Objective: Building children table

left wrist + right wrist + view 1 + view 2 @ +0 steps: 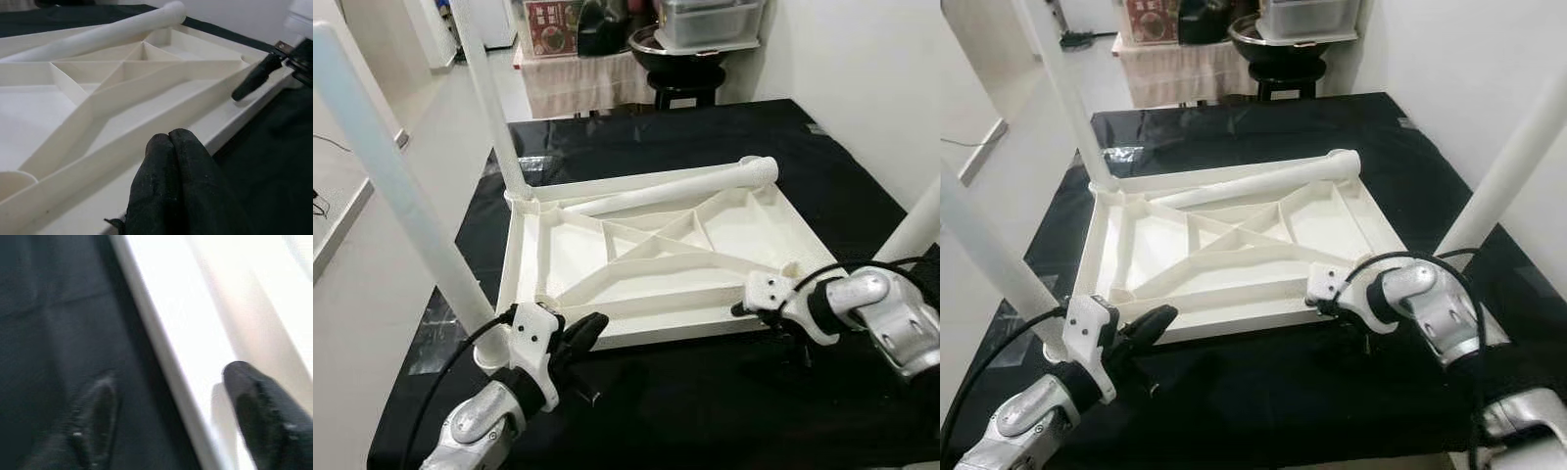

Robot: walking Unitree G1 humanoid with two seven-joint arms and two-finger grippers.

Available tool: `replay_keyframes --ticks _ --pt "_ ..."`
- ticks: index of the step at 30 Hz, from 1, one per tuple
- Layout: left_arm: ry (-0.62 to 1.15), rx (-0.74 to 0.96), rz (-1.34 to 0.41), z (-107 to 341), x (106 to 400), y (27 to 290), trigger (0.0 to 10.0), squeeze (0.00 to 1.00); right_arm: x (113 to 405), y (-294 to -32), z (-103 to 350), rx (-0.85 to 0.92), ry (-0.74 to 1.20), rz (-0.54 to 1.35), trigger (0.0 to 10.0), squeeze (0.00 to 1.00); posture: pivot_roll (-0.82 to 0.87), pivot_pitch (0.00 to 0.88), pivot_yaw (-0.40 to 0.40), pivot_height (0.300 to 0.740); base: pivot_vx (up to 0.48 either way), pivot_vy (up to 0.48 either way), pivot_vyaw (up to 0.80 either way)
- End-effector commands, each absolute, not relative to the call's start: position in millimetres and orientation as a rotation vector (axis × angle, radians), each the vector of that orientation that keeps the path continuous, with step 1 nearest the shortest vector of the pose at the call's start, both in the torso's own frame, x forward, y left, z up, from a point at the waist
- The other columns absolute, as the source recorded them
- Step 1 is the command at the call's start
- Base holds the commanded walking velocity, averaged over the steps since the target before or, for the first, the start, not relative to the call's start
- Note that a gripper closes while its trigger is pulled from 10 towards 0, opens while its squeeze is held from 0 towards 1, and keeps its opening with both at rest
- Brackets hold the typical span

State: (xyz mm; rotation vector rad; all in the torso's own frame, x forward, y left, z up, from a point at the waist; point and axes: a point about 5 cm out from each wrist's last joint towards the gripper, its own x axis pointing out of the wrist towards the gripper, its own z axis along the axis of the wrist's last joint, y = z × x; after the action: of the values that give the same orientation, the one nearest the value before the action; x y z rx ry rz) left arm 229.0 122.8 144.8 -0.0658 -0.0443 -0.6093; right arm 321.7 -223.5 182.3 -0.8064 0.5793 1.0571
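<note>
We see the tabletop point(646, 255) lying upside down on the black cloth point(705, 411). Three legs stand fitted at its corners; the fourth leg point(675, 188) lies loose across the ribbed underside and remains to be mounted. The left gripper point(578, 335) rests closed at the near edge. The right gripper point(171, 416) straddles that edge, fingers apart.
</note>
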Motion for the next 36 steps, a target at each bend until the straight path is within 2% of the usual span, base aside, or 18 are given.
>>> replay_keyframes --ticks 1,17,19,22,26,28,32,36 --pt "-0.018 -0.05 -0.618 141 224 124 10.0 0.0 326 -221 180 -0.784 0.583 1.029 0.0 0.0 0.0 0.144 0.035 0.74 0.0 0.0 0.0" --pt "-0.01 -0.033 -0.622 140 222 123 10.0 0.0 329 -203 172 -0.706 0.57 1.026 0.0 0.0 0.0 0.148 0.027 0.74 0.0 0.0 0.0" --pt "-0.012 -0.033 -0.62 140 222 123 10.0 0.0 328 -191 169 -0.572 0.56 0.987 0.0 0.0 0.0 0.15 0.023 0.74 0.0 0.0 0.0" --pt "-0.012 -0.032 -0.618 140 222 123 10.0 0.0 328 -183 167 -0.493 0.549 0.965 0.0 0.0 0.0 0.151 0.021 0.74 0.0 0.0 0.0" --pt "-0.013 -0.031 -0.614 141 222 124 10.0 0.0 311 -133 163 -0.23 0.487 0.98 0.0 0.0 0.0 0.156 0.019 0.74 0.0 0.0 0.0" --pt "-0.013 -0.031 -0.614 141 222 124 10.0 0.0 311 -133 163 -0.23 0.487 0.98 0.0 0.0 0.0 0.156 0.019 0.74 0.0 0.0 0.0" --pt "-0.014 -0.026 -0.611 141 222 124 10.0 0.0 307 -79 162 -0.133 0.408 0.931 0.0 0.0 0.01 0.16 0.017 0.74 0.0 0.0 0.0" --pt "-0.015 -0.023 -0.608 141 222 125 10.0 0.0 314 -66 161 -0.13 0.377 0.857 0.0 0.0 0.01 0.159 0.016 0.74 0.0 0.0 0.0"
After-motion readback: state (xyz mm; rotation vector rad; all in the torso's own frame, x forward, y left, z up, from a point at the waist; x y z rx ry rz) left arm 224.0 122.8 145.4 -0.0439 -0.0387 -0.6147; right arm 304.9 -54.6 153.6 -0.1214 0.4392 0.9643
